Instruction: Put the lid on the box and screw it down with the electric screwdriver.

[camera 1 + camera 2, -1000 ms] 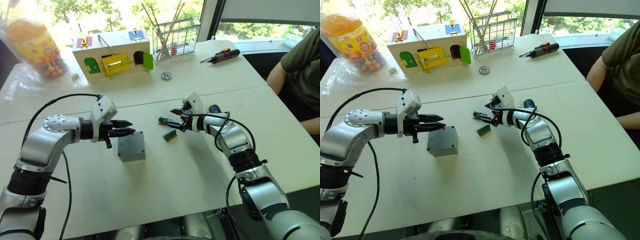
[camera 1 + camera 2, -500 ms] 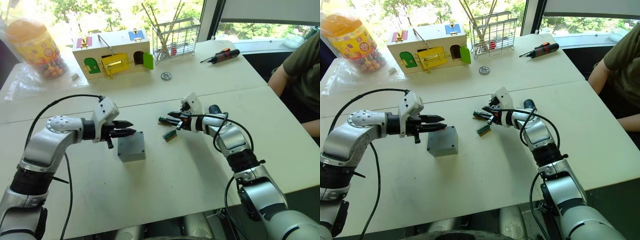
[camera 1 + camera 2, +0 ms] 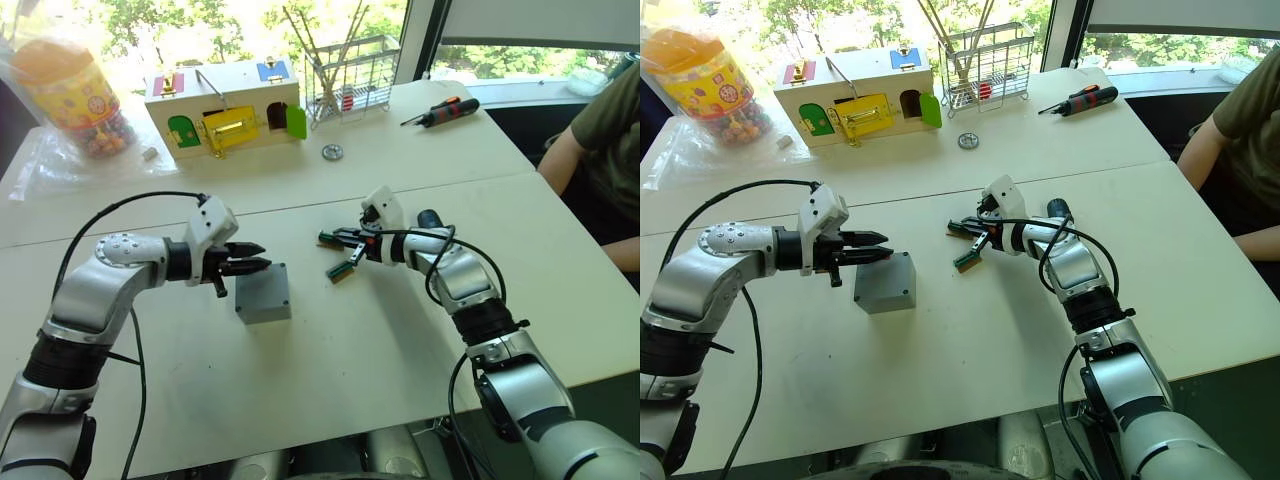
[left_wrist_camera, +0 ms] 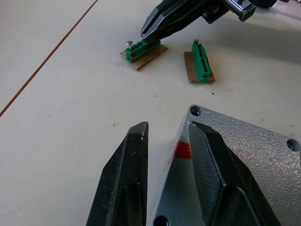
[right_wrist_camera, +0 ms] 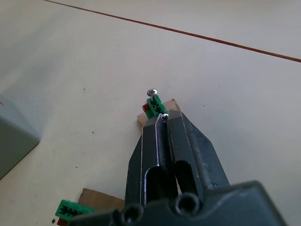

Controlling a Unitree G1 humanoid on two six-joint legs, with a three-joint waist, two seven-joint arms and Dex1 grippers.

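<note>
At centre frame, my right gripper (image 5: pixel 162 123) is pinched shut on a small screw standing in a green terminal block (image 5: pixel 154 103) on a brown card; I'd lift straight up. Left of it, my left gripper (image 3: pixel 252 257) hovers slightly parted over the box (image 3: pixel 263 294), pebbled grey plastic with corner holes and a red mark.

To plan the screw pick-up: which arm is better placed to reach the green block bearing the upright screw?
Right. The right gripper is shut with its tips at that green block; the left gripper is open at the grey box, away from it.
</note>
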